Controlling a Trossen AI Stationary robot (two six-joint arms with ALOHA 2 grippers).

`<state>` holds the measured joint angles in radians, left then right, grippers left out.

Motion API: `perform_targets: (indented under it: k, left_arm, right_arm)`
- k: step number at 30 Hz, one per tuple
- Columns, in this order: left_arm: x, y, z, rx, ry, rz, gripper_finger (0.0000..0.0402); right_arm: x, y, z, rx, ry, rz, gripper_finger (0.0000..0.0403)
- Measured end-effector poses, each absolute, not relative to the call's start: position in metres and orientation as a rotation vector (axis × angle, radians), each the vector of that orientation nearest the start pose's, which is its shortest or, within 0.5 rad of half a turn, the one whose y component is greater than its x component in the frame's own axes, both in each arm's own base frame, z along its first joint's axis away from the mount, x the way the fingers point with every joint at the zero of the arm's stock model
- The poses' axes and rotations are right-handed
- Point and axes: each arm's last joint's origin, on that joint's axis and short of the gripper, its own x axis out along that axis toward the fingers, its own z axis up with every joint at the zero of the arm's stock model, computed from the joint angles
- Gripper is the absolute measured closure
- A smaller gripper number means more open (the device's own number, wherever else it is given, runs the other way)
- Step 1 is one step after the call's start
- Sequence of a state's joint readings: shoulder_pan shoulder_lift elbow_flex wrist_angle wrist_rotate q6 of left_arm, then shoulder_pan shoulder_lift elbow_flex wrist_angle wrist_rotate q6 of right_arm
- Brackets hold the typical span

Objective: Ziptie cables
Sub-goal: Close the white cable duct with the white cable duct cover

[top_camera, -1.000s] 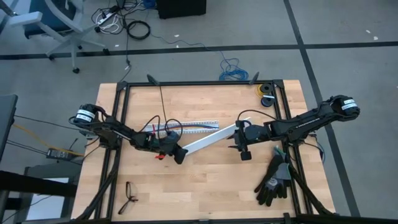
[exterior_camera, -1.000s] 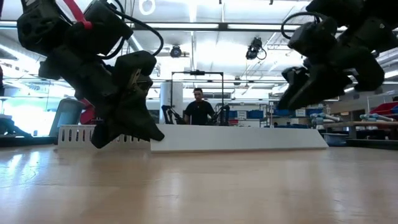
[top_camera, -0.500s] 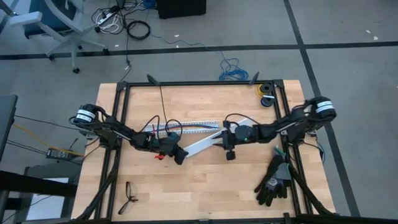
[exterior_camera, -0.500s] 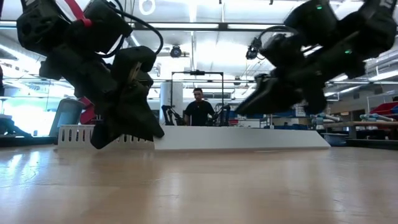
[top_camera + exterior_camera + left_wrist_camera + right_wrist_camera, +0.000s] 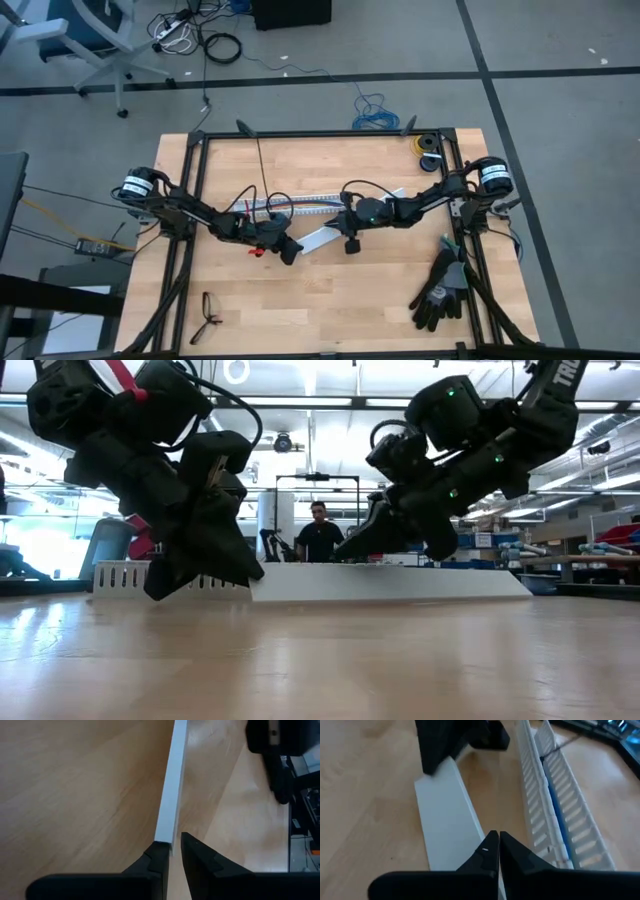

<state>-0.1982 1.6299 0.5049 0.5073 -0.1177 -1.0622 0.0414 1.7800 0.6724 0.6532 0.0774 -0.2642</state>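
risk: both claws are busy at the flat white cover strip (image 5: 322, 236), not the cables (image 5: 268, 207); the strip could skid or tip.
left claw (image 5: 174, 854): nearly shut, pinching the strip's end edge.
right claw (image 5: 494, 851): fingers fully together on the strip's thin edge, beside the slotted duct (image 5: 555, 795).
cables: behind the left claw, near the duct.
ziptie: cannot tell where.

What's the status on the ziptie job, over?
Left gripper pinching the end of the white duct cover. Right gripper shut on the cover's thin edge. Cables untouched by the slotted duct. Ziptie not seen.
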Motion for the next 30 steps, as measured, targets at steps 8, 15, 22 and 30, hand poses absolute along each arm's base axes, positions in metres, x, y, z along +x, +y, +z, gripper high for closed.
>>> perform_targets:
  k: [8,15,22,30]
  left_arm:
    - [0.271,-0.051,0.118,-0.937,0.565,0.238,0.0343]
    - [0.271,-0.051,0.118,-0.925,0.564,0.246,0.0343]
    - [0.269,-0.050,0.116,-0.890,0.589,0.257,0.0333]
    - [0.265,-0.050,0.110,-0.865,0.657,0.284,0.0284]
  right_arm:
    - [0.318,0.000,0.116,-0.249,0.593,-0.008,0.0402]
    - [0.318,0.006,0.115,-0.255,0.596,0.013,0.0403]
    - [0.318,0.012,0.115,-0.260,0.599,0.028,0.0403]
    - [0.317,0.011,0.114,-0.259,0.607,0.028,0.0403]
